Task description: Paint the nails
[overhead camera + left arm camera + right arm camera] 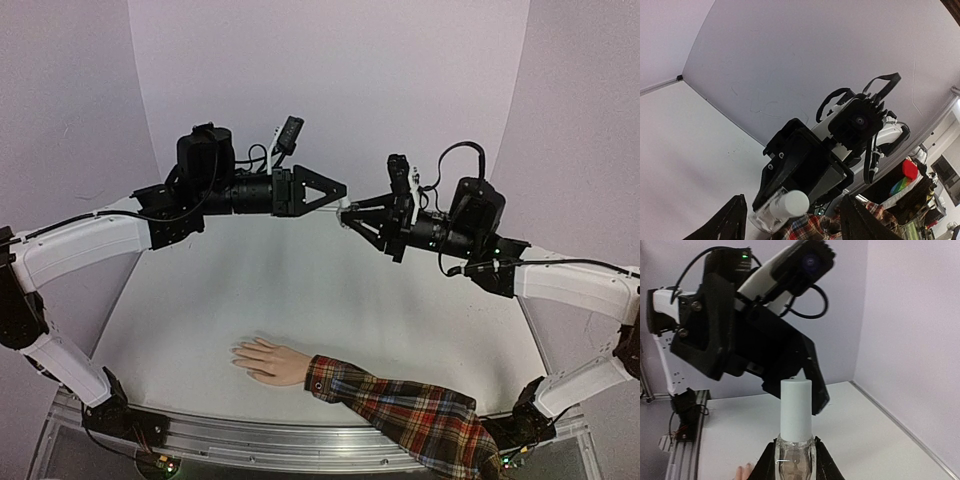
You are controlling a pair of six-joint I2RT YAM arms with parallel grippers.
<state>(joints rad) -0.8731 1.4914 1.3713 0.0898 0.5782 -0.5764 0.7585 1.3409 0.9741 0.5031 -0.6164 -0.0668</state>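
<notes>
The pale hand (268,360) with a red plaid sleeve (400,410) lies palm down at the table's near edge; its nails are too small to make out. Its fingertips (744,472) show low in the right wrist view. My right gripper (352,213) is shut on the glass body of a small bottle (795,462) with a white cap (796,410), held up in the air above the table's middle. My left gripper (338,196) is open, with its fingers (735,220) wide on either side of the cap (790,204) and not touching it.
Both arms are raised and meet tip to tip over the table (300,290). Purple walls (330,80) close the back and sides. A metal rail (250,440) runs along the near edge. Coloured clutter (905,175) lies off the table.
</notes>
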